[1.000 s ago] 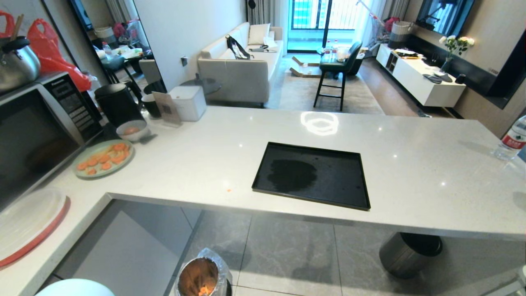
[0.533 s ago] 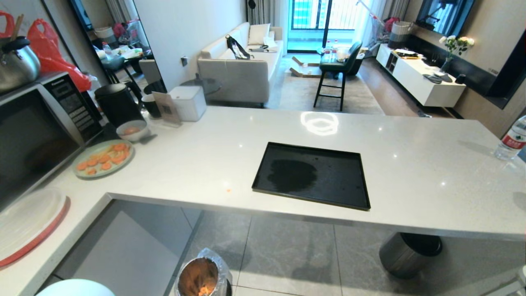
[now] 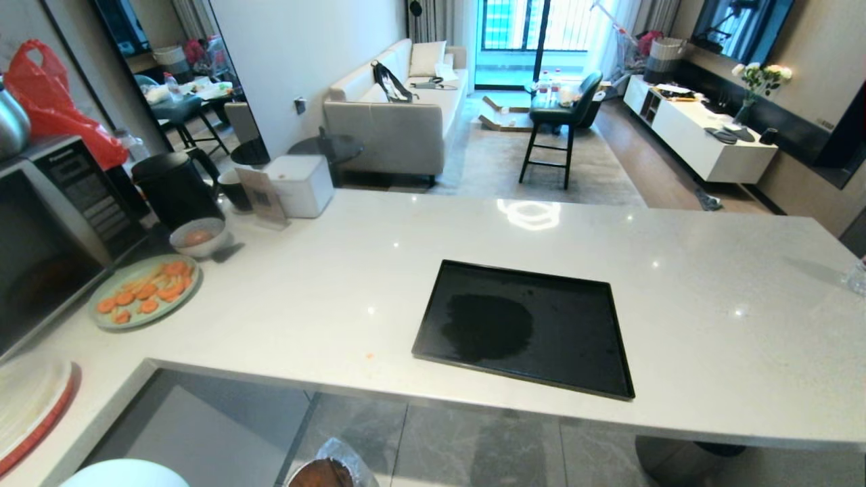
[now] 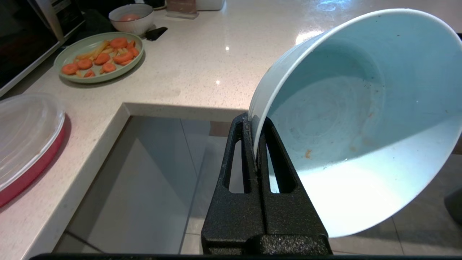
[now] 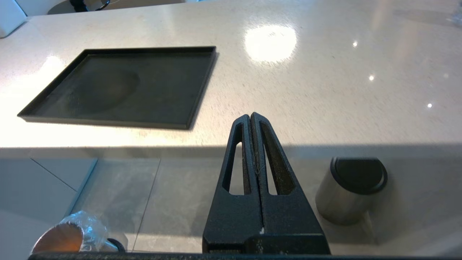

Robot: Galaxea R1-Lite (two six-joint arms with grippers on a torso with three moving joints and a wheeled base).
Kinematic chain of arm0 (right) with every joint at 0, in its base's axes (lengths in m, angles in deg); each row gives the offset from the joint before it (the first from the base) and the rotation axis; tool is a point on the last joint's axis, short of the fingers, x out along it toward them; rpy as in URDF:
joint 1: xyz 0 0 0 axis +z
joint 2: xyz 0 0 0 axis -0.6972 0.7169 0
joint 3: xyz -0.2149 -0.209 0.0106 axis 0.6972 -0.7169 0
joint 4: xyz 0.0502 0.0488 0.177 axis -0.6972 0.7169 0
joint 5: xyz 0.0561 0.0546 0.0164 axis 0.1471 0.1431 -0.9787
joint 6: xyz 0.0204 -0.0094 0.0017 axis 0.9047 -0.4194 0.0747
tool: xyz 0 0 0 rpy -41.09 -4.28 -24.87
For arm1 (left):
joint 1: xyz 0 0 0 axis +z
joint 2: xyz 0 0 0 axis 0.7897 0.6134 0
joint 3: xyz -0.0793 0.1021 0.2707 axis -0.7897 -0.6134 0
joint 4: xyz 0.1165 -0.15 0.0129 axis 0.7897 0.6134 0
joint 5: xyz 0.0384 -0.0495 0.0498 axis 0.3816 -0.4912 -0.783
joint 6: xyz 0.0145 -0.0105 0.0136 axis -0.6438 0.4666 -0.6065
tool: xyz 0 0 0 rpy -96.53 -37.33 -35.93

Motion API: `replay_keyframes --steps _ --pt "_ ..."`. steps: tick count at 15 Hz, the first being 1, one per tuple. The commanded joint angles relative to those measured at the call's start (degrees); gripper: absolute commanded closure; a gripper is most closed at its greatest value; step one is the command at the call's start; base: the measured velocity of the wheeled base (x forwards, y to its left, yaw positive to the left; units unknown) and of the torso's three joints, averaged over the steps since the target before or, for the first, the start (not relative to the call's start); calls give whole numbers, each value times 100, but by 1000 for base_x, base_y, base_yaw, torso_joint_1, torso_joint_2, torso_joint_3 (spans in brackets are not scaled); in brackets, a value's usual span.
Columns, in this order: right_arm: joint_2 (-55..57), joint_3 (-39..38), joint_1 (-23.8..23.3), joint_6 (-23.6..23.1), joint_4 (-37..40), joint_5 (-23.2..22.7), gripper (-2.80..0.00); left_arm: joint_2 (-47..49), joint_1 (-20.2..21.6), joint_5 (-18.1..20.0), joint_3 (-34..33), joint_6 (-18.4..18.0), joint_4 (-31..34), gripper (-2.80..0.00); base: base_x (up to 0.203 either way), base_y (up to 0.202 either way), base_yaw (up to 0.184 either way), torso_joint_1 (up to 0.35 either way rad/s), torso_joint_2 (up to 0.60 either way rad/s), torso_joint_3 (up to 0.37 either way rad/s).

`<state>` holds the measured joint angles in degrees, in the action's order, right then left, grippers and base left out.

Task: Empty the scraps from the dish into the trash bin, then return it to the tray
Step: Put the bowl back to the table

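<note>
We look across a pale speckled desk [image 3: 379,270] into a living room. Beyond the desk a cream sofa [image 3: 396,118] stands against a white wall [image 3: 298,47], with a small round dark side table [image 3: 331,145] at the sofa's near end. Right of the sofa a dark bar stool [image 3: 558,122] stands on a grey rug [image 3: 500,162]. Behind the stool, daylight comes through a glass balcony door [image 3: 524,37]. A low white cabinet [image 3: 700,138] runs along the wall right of the stool, with flowers [image 3: 758,78] on it. Grey floor tiles [image 3: 473,450] show below the desk's near edge.
</note>
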<state>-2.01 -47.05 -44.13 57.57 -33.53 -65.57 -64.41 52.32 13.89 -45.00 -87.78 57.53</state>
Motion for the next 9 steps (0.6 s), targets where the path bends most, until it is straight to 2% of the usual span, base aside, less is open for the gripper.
replay_keyframes --steps 1,5,6,9 --pt "-2 -2 1 2 -3 -1 0 1 2 1 0 4 -2 0 194 0 1 6 2 2" --pt "-2 -2 1 2 -3 -1 0 1 2 1 0 12 -2 0 186 0 -1 5 0 3" --pt "-2 -2 1 2 -3 -1 0 1 2 -10 0 21 -2 0 100 0 2 10 -9 -2" --pt "-2 -2 1 2 -3 -1 0 1 2 -43 0 39 -2 0 0 0 0 0 0 0"
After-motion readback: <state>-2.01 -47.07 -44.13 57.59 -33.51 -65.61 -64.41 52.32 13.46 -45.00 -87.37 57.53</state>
